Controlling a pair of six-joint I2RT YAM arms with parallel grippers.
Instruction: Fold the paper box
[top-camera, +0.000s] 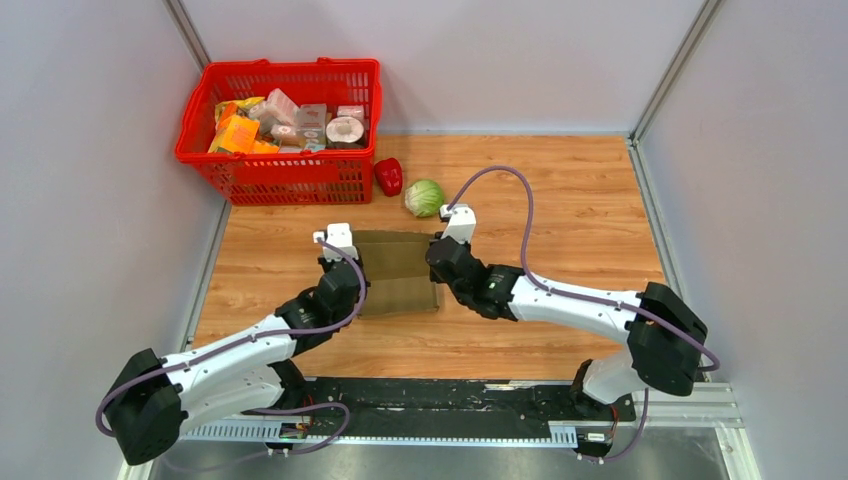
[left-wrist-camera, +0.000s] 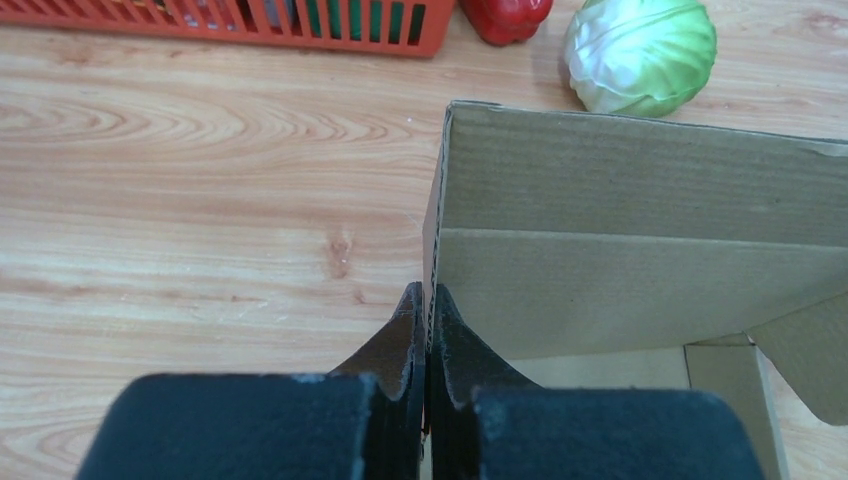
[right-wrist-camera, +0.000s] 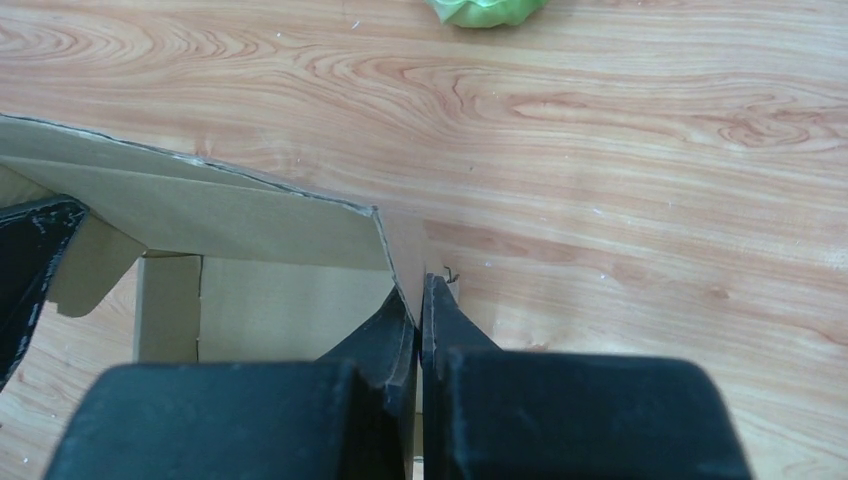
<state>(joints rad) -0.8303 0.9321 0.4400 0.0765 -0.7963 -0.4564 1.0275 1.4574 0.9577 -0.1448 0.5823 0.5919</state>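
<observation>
The left end effector is pinched nearly closed on the left wall of the paper box, one finger on each face of the cardboard, the wall standing upright between them; the right end effector is likewise nearly closed, clamped on the opposite, right wall where that wall meets the far one. The box stands open-topped between the two arms at the middle of the counter, plain brown and unprinted; its far wall is upright, a crease runs along that wall's inner face, and loose flaps lie inside on the bottom. In the right wrist view a dark finger of the left arm shows at the far side of the box. Beyond the far wall, well apart from it, a green cabbage rests on the wood; just beside it to the left sits a red pepper; further left and back, in the far corner, stands a red mesh basket holding small colourful packages. Both arms reach in from the near edge, elbows out to either side.
</observation>
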